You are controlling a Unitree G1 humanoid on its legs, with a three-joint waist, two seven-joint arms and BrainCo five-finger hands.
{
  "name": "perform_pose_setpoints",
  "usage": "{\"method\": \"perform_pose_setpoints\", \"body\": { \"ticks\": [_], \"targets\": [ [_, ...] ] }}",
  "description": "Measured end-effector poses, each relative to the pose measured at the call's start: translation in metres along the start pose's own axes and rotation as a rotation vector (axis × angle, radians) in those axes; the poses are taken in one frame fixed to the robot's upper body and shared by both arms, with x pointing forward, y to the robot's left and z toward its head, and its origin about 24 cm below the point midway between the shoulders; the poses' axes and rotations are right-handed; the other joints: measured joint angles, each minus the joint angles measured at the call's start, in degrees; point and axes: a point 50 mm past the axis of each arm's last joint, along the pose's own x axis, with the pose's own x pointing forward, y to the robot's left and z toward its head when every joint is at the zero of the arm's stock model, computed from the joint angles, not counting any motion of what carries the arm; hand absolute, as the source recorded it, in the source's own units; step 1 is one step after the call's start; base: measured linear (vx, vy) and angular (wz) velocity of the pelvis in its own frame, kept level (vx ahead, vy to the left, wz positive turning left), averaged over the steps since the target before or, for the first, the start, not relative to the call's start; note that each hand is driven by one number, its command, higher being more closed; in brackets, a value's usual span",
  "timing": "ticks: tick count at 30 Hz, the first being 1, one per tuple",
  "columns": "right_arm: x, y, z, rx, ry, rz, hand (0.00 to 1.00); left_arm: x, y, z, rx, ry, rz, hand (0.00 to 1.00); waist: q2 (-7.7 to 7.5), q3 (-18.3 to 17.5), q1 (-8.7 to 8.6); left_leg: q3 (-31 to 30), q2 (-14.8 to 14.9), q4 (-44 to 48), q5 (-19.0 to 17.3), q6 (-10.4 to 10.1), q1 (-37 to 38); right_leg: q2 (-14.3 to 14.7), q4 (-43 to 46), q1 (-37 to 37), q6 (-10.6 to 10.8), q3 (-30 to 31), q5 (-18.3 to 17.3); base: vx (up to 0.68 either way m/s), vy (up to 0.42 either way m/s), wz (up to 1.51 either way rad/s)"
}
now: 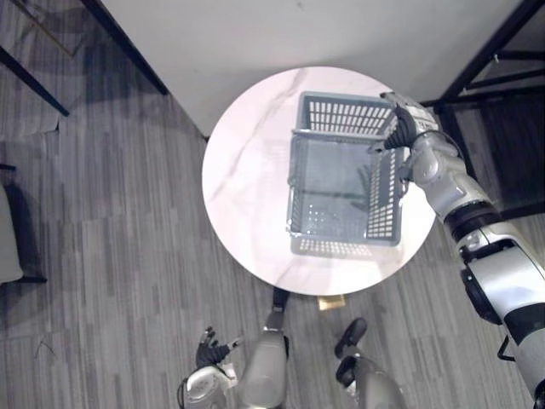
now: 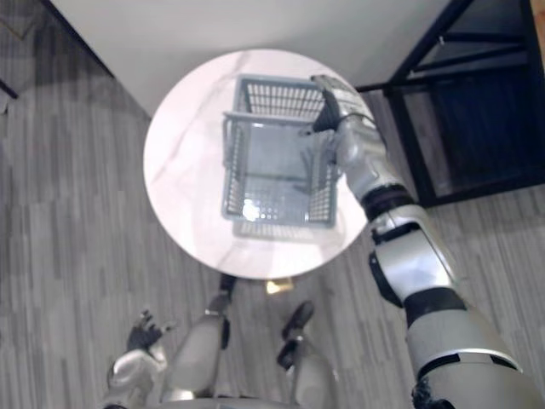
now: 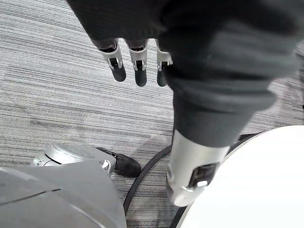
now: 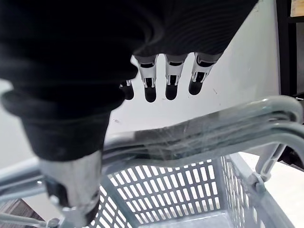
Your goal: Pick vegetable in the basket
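Observation:
A grey slatted plastic basket (image 1: 341, 115) stands on a round white marble table (image 1: 247, 170), and its inside looks empty; I see no vegetable. My right hand (image 1: 409, 128) reaches over the basket's far right corner. In the right wrist view its fingers (image 4: 171, 80) are straight just above the basket's two raised plastic handles (image 4: 213, 133), with the thumb on the near side of them and nothing grasped. My left hand (image 1: 213, 349) hangs low beside the table over the floor, its fingers (image 3: 137, 71) relaxed and empty.
A black metal shelf frame (image 1: 494, 51) stands close to the table's right. A white wall panel (image 1: 298, 34) runs behind the table. A chair's edge (image 1: 13, 230) shows at the far left. Grey plank floor (image 1: 111, 256) surrounds the table.

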Motion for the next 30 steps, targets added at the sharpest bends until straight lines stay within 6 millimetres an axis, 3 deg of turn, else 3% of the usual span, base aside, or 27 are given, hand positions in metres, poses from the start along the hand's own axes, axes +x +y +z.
{"method": "perform_pose_setpoints", "body": {
  "ticks": [7, 8, 16, 30],
  "targets": [
    [0.0, 0.003, 0.004, -0.003, -0.011, 0.009, 0.0, 0.003, -0.004, 0.006, -0.001, -0.016, 0.012, 0.0, 0.26, 2.3, 0.07, -0.24, 0.16, -0.02, 0.06, -0.07, -0.28, 0.08, 0.34, -0.27, -0.06, -0.07, -0.05, 0.0, 0.0, 0.0],
    [0.0, 0.004, 0.006, -0.002, -0.016, 0.009, 1.0, 0.003, -0.004, 0.007, -0.002, -0.018, 0.012, 0.0, 0.29, 2.41, 0.06, -0.24, 0.16, -0.02, 0.06, -0.07, -0.29, 0.07, 0.35, -0.28, -0.06, -0.06, -0.05, 0.0, 0.0, 0.0],
    [0.002, 0.004, 0.013, 0.007, -0.035, -0.021, 1.0, 0.004, -0.004, 0.009, -0.003, -0.026, 0.02, 0.0, 0.29, 2.42, 0.12, -0.26, 0.18, 0.0, 0.14, -0.12, -1.02, 0.05, 0.65, -1.17, -0.13, -0.06, -0.11, 0.0, -0.004, 0.0],
    [0.001, 0.005, 0.0, -0.038, 0.014, -0.04, 1.0, 0.003, -0.008, 0.009, 0.016, -0.039, 0.001, 0.0, 0.49, 2.53, 1.1, -1.64, 0.25, -0.01, 0.4, -0.27, -1.29, -0.25, 3.2, -1.92, -0.67, -0.41, -1.54, 0.0, -0.017, 0.03]
  ]
}}
